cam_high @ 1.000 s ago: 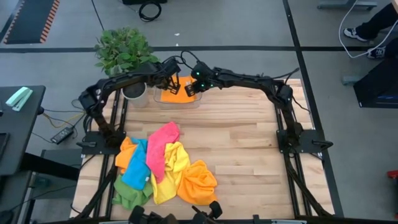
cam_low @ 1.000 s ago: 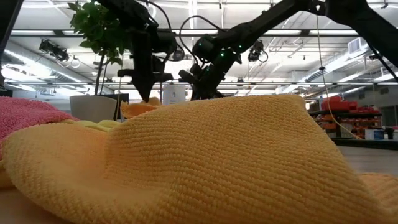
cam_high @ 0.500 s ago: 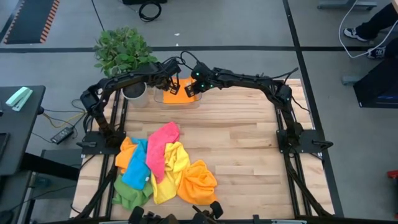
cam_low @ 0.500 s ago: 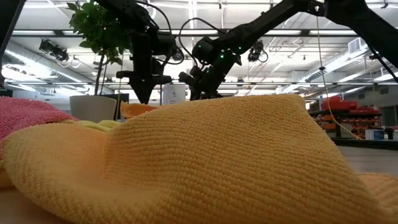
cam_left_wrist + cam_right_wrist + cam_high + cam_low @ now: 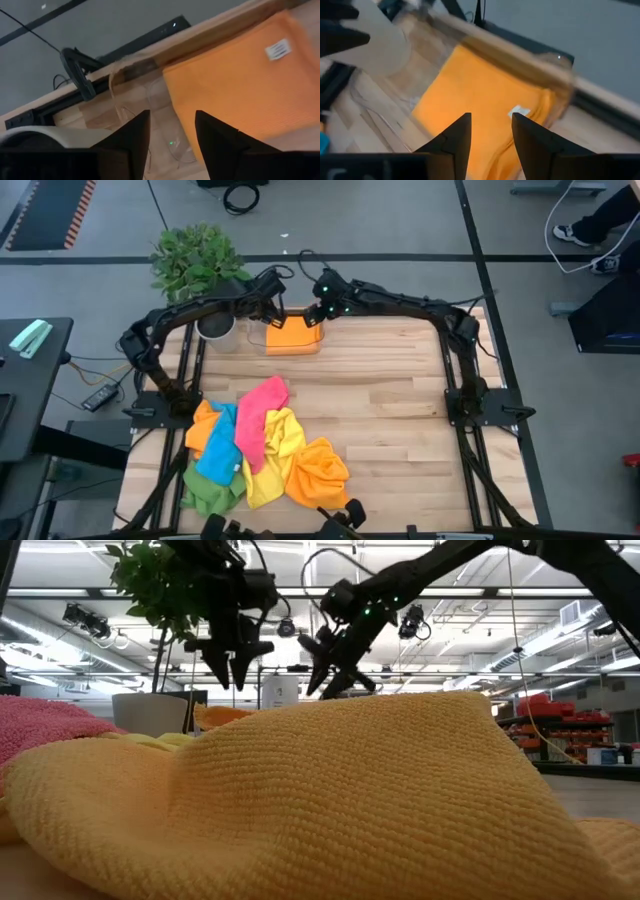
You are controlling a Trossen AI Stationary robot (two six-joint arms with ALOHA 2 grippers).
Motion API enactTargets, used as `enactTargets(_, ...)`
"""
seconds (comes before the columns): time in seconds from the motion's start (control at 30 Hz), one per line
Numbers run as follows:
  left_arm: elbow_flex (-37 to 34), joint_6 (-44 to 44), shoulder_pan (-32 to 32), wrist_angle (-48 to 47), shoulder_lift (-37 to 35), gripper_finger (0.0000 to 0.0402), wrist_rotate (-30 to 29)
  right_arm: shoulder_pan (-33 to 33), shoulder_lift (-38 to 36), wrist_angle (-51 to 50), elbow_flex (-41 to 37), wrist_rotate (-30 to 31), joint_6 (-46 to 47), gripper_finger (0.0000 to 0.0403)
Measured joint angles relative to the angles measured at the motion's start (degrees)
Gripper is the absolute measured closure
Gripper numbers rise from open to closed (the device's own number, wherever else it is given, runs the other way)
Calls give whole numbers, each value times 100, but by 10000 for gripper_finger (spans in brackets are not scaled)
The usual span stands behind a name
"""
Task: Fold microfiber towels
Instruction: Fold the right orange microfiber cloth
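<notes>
Both grippers' fingers parted and empty, left gripper and right gripper above folded orange towel at table's top edge, towel heap lower left.

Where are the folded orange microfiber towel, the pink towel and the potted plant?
folded orange microfiber towel (image 5: 292,336), high view, middle of its top face
pink microfiber towel (image 5: 257,415), high view, its middle
green potted plant (image 5: 195,260), high view, leaves
</notes>
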Motion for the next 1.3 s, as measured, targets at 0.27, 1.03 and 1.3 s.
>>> enactTargets(0.27,9,559,-434,238,-470,253,582,-51,-1100,-963,0,67,-560,254)
enactTargets(1.03,-9,1707,-4288,-899,-1105,269,2732,3524,-2752,-2089,-1538,-64,-239,254)
enactTargets(1.3,-595,1926,-4853,-631,-1083,288,2690,5027,-2526,-65,-3167,-39,-820,260)
